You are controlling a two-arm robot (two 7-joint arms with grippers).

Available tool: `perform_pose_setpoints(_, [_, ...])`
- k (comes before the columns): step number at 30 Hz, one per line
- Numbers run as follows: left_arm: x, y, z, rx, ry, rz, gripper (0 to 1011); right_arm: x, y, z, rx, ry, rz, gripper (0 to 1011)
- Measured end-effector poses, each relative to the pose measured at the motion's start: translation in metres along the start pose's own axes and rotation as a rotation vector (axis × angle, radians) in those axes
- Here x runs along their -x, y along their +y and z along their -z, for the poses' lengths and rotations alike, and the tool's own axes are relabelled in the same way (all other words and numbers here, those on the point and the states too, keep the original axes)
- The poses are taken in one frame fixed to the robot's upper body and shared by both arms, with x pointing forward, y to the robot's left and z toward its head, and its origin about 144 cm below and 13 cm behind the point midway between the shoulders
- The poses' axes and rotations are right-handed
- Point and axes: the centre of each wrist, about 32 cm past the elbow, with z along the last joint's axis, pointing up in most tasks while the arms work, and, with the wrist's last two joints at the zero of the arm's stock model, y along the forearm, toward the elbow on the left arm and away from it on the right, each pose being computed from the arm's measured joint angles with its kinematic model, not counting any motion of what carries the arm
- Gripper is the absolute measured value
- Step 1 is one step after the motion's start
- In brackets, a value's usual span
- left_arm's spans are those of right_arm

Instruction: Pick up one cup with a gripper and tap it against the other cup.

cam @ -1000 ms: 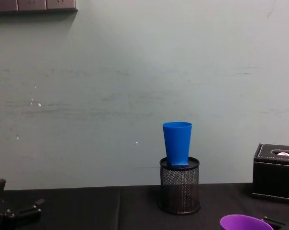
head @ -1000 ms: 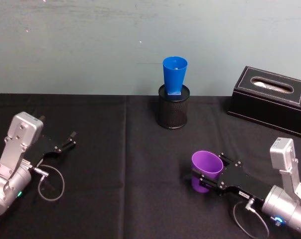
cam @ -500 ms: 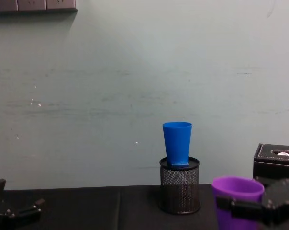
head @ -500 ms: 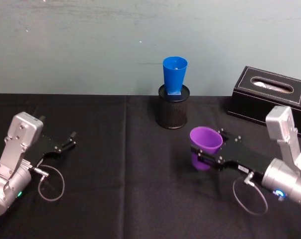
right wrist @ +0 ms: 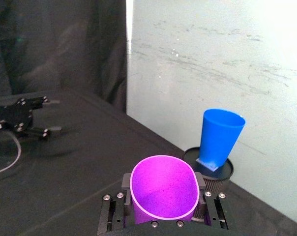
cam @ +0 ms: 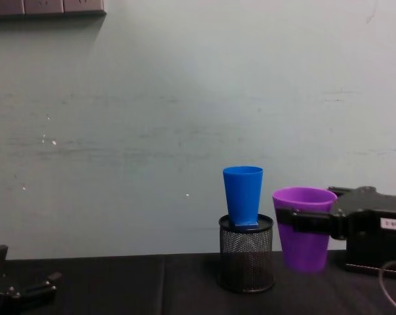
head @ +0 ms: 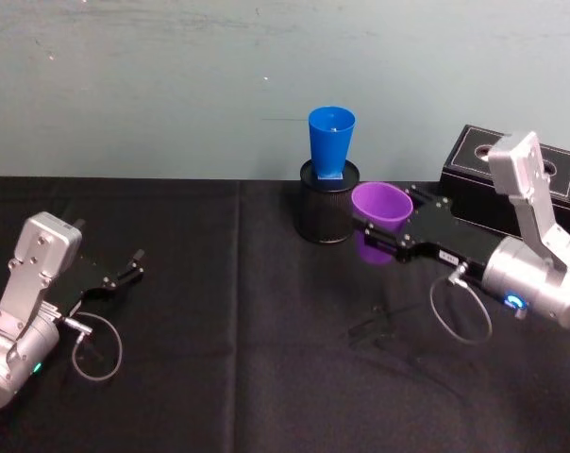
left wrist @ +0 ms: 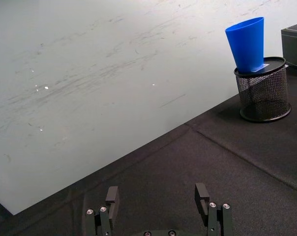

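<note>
My right gripper [head: 377,234], on a silver wrist with a blue light, is shut on the purple cup [head: 380,203] and holds it upright above the black table. The purple cup [cam: 304,230] hangs just right of the blue cup [cam: 242,195], a bit lower, with a small gap between them. The blue cup [head: 330,142] stands on top of a black mesh pen holder [head: 327,215] at the back middle. In the right wrist view the purple cup [right wrist: 162,194] sits between the fingers, with the blue cup [right wrist: 220,135] beyond it. My left gripper [head: 129,266] rests open at the far left.
A black tissue box [head: 474,160] stands at the back right, behind my right arm. The pale wall runs close behind the pen holder [cam: 246,257]. A grey cable loops beside each wrist. Black cloth [head: 247,359] covers the table.
My right gripper has lifted the purple cup off the table and carried it back and up, from the front right to just beside the blue cup. The left arm has not moved.
</note>
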Motion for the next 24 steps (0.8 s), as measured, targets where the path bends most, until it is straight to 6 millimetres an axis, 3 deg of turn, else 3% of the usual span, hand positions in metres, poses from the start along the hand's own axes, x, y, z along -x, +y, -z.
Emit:
perform_pose_setpoints(14, [0.000,0.000,0.000,0.000,0.000,0.000,1012,-0.027,0.047,-0.023,0.007,-0.016,0.016,724])
perform_pose_setpoints(24, [0.000,0.000,0.000,0.000,0.000,0.000,1011,-0.037,0.067,-0.028,0.007,-0.010,0.021,724])
